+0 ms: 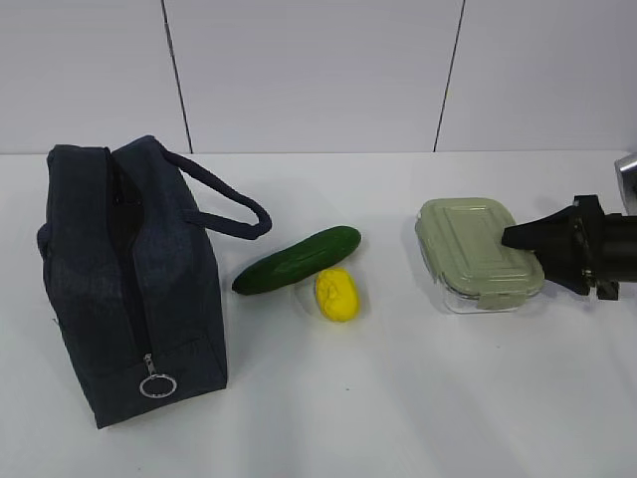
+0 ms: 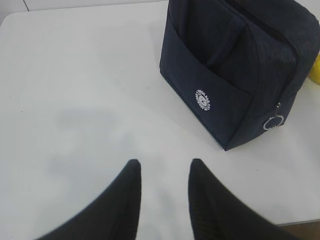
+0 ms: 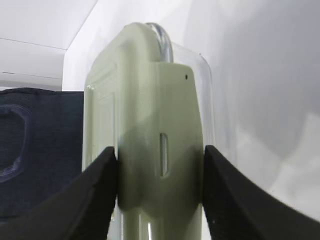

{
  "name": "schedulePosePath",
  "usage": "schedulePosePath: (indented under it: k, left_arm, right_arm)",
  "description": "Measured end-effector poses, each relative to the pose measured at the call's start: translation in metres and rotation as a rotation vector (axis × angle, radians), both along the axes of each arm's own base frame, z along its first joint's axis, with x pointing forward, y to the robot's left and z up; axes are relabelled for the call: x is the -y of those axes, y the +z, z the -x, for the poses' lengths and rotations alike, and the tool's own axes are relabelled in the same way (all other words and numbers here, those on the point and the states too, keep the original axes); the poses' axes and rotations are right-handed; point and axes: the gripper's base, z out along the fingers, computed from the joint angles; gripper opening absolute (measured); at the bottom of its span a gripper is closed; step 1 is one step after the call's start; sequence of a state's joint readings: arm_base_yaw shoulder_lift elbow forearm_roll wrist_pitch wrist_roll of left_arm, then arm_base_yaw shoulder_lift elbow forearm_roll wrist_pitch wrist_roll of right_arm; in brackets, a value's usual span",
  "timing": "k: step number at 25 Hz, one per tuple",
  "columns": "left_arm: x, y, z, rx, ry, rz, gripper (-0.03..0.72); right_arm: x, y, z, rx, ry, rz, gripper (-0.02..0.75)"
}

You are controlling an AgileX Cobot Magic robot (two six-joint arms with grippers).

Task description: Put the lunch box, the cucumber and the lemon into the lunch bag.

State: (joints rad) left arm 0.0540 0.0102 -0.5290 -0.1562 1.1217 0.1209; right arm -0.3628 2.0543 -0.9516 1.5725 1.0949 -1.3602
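The lunch box [image 1: 468, 244], clear glass with a pale green lid, lies at the right of the table. My right gripper [image 1: 523, 254] comes in from the right edge and is shut on its right end, one finger on the lid side and one on the glass side [image 3: 160, 155]; the lunch box [image 3: 150, 100] fills the right wrist view. The cucumber [image 1: 299, 261] lies mid-table with the lemon [image 1: 336, 295] touching its front. The navy lunch bag [image 1: 129, 279] stands at the left. My left gripper [image 2: 165, 167] is open and empty over bare table beside the lunch bag [image 2: 235, 65].
The bag's silver ring pull [image 1: 157, 385] hangs at its near end and also shows in the left wrist view [image 2: 273, 122]. A bag handle [image 1: 234, 209] loops toward the cucumber. A sliver of the lemon [image 2: 316, 70] shows past the bag. A white panelled wall stands behind the table.
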Motion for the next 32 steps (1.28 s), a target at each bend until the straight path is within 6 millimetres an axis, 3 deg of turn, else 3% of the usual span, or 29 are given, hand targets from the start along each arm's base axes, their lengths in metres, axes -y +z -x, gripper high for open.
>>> schedulePosePath:
  k: [12, 17, 23, 28, 32]
  left_arm:
    - [0.008, 0.005, -0.001, 0.045, -0.053, 0.089, 0.237]
    - [0.013, 0.008, -0.006, 0.039, -0.087, 0.155, 0.278]
    - [0.022, 0.018, -0.051, -0.071, -0.110, 0.372, 0.384]
    - [0.024, 0.019, -0.103, -0.154, -0.045, 0.587, 0.400]
    - [0.021, 0.011, -0.140, -0.243, 0.031, 0.653, 0.403]
  right_arm:
    - [-0.002, 0.036, 0.005, 0.027, 0.014, 0.016, 0.397]
    - [-0.003, 0.050, 0.008, 0.040, 0.020, 0.018, 0.397]
    - [-0.005, 0.064, 0.011, 0.060, 0.020, 0.023, 0.397]
    - [-0.006, 0.072, 0.014, 0.071, 0.025, 0.028, 0.397]
    - [-0.006, 0.073, 0.014, 0.069, 0.026, 0.029, 0.397]
